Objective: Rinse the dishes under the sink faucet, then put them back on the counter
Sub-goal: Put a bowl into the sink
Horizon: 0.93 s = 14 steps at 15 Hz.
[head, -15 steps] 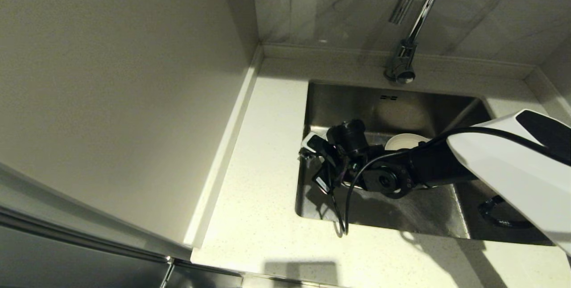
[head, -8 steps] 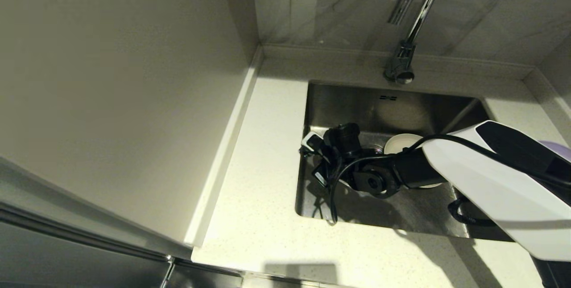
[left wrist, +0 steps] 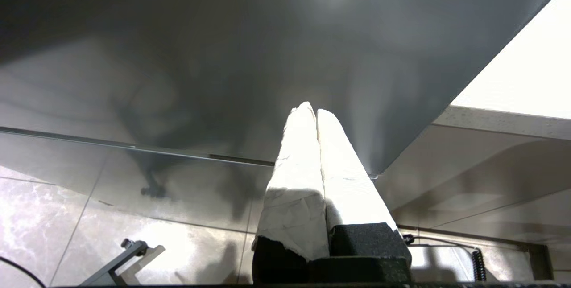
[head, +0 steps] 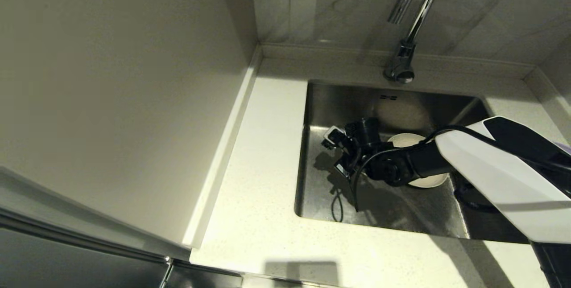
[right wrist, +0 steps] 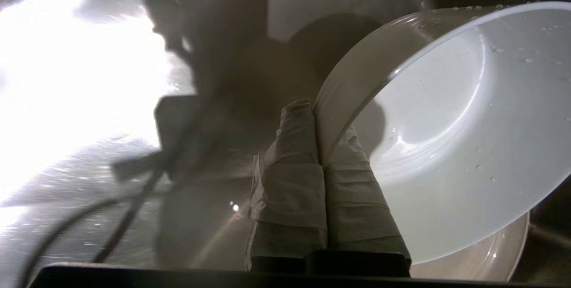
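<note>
When viewed from behind the fingers, found the right gripper (right wrist: 314,109) clenched on the rim of the white bowl (right wrist: 446,136): one taped finger inside the wall, one outside, no gap. Held the bowl tilted, mouth turned sideways, w/ its body lying off to one side of the fingers rather than ahead of them. Round, so no long axis to mind, only mouth direction. Saw water beads on the inside; smooth, glossy, thin-walled, prob. ceramic or melamine, cannot tell which. Noted a beige plate (right wrist: 490,252) just under the bowl, shallow, glossy-rimmed; cannot tell if touching.

Placed all this low in the sink (head: 401,105), a square brushed-steel basin w/ dull streaky sheen, near its middle. Located the faucet (head: 403,63) beyond the bowl at the back edge, a chrome gooseneck rising out of view; spout end visible, left of the neck. Judged the coming move to be letting go of the bowl, low in the sink. Saw the counter (head: 263,181), off-white speckled stone, w/ a bare stretch to the robot's left of the basin. Judged slip risk real: slick wet rim, pinch at one edge only, weight hanging off to the side.

Found the left gripper (left wrist: 316,112) pressed shut on nothing, parked away from the sink, facing a dark panel; right arm far nearer.
</note>
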{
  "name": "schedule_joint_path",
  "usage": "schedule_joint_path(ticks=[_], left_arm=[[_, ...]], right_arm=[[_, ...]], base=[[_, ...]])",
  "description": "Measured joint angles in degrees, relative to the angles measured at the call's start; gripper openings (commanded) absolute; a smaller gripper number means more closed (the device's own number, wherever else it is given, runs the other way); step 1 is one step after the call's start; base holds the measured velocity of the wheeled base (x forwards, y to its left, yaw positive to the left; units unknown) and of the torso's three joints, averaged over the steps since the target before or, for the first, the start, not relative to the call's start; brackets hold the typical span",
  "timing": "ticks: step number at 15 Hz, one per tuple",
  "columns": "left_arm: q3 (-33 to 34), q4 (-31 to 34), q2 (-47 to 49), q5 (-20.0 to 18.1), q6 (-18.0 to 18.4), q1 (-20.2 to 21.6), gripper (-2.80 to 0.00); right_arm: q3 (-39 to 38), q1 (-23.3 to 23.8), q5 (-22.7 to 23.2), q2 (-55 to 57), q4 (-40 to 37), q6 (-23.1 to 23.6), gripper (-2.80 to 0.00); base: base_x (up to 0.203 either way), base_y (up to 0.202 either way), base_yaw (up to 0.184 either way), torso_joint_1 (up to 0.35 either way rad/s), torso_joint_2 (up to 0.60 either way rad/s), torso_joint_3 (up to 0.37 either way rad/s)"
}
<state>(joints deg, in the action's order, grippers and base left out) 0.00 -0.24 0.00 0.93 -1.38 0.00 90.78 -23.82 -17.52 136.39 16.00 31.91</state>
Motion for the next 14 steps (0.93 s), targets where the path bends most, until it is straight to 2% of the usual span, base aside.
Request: schedule_joint_path(ticks=[5,13,14], left_arm=[[0.0,0.0,0.0,0.0,0.0,0.0,-2.80],[0.0,0.0,0.0,0.0,0.0,0.0,-2.80],[0.0,0.0,0.0,0.0,0.0,0.0,-2.80]], right_arm=[[1.9,2.7,0.1,2.8,0.1,1.2,-2.80],[2.8,3.1,0.5,6.3,0.3,2.1,-2.80],[2.6,3.5,0.5,6.4,0.3,3.3,0.00]], base=[[0.000,0.000,0.000,0.000,0.00,0.000],[0.000,0.000,0.000,0.000,0.00,0.000],[0.000,0.000,0.000,0.000,0.00,0.000]])
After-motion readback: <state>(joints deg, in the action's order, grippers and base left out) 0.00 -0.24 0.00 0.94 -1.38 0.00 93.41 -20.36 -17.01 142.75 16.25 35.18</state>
